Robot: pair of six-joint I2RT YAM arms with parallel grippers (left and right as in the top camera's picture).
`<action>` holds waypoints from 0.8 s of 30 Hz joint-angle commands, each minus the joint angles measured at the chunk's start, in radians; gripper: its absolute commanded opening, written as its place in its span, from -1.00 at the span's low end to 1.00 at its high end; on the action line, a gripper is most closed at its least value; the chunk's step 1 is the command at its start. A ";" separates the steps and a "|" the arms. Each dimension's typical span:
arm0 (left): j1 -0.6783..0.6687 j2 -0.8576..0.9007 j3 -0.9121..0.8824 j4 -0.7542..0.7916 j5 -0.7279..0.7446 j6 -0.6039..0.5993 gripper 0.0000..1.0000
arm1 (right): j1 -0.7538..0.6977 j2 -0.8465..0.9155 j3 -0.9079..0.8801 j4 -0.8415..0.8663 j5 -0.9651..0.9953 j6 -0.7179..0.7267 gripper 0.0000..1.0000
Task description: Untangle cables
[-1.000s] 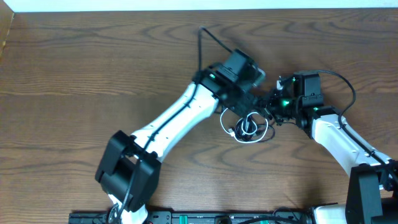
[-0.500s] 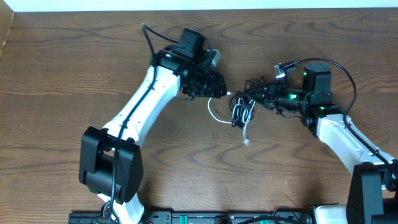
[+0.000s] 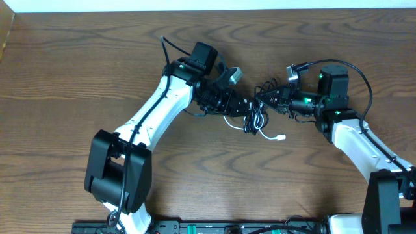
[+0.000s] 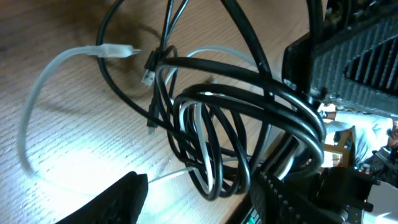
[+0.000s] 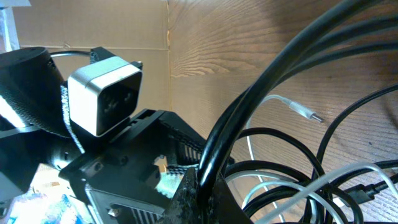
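Separation step. The right gripper is clamped on the black cable, and the tangle sits mid-desk between the arms. The left gripper, jaws apart, straddles the coils. The next move probably calls for pinching only the white cable and drawing it out.

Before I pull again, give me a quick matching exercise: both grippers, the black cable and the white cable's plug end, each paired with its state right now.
Column one
1. left gripper
2. right gripper
3. black cable
4. white plug end

Column two
A. hangs loose above the table
B. shut on the black cable
C. wound in several loops
D. open, with loops lying in its gap

Pairs: 1-D, 2-B, 3-C, 4-A
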 commanded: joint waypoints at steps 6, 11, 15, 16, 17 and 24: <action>-0.006 0.016 -0.023 0.033 0.083 0.014 0.29 | -0.002 0.003 -0.002 0.006 -0.036 -0.005 -0.98; -0.012 0.066 -0.023 0.060 0.085 -0.054 0.28 | -0.002 0.003 -0.002 0.006 -0.055 -0.005 -0.98; -0.021 0.109 -0.023 0.071 0.161 -0.072 0.26 | -0.002 0.003 -0.002 0.006 -0.058 -0.006 -0.98; -0.023 0.114 -0.023 0.071 0.189 -0.071 0.24 | -0.002 0.003 -0.002 0.006 -0.058 -0.006 -0.99; -0.024 0.119 -0.023 0.071 0.208 -0.071 0.11 | -0.002 0.003 -0.002 0.006 -0.058 -0.006 -0.98; -0.024 0.119 -0.023 0.070 0.277 -0.060 -0.85 | -0.002 0.003 -0.002 0.005 -0.058 -0.011 -0.98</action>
